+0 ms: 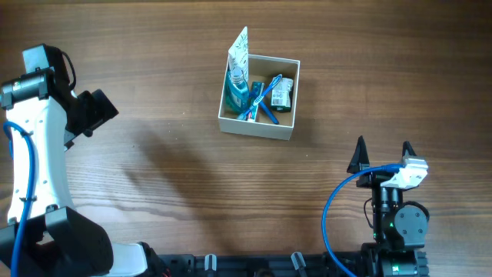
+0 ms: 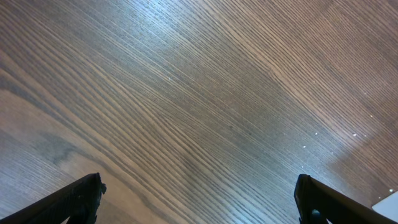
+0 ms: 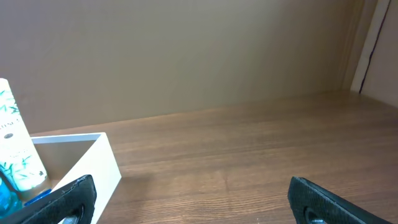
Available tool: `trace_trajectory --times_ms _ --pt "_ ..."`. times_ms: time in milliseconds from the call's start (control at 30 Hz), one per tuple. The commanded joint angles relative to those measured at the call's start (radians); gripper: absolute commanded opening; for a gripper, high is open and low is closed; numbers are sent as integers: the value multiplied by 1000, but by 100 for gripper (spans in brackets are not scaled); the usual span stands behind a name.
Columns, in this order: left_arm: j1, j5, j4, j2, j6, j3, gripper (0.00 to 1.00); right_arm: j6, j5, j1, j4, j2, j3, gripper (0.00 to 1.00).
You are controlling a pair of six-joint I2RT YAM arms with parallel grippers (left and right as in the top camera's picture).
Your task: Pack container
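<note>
The container (image 1: 257, 128), a square white box with a tan inside, stands at the table's upper middle. It holds a white patterned tube (image 1: 241, 49), a blue bottle (image 1: 237, 90), blue toothbrushes (image 1: 260, 100) and a small dark packet (image 1: 281, 93). Its white wall (image 3: 93, 163) and the tube (image 3: 17, 146) show at the left of the right wrist view. My left gripper (image 2: 199, 198) is open and empty above bare wood at the far left. My right gripper (image 1: 381, 156) is open and empty at the lower right, apart from the container.
The wooden table (image 1: 154, 169) stretches around the container. A brown wall (image 3: 186, 56) stands behind the table in the right wrist view. A blue cable (image 1: 338, 208) loops beside the right arm's base.
</note>
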Motion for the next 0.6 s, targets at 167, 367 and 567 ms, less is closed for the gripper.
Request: trace_trajectory --times_ms 167,367,567 --pt "5 5 1 1 -9 -4 100 -3 -16 -5 2 -5 -3 100" --pt "5 5 1 1 -9 -4 100 -3 -16 -5 3 -5 -3 100" --pt "5 4 -3 1 -8 -4 100 -3 -16 -5 2 -5 -3 100"
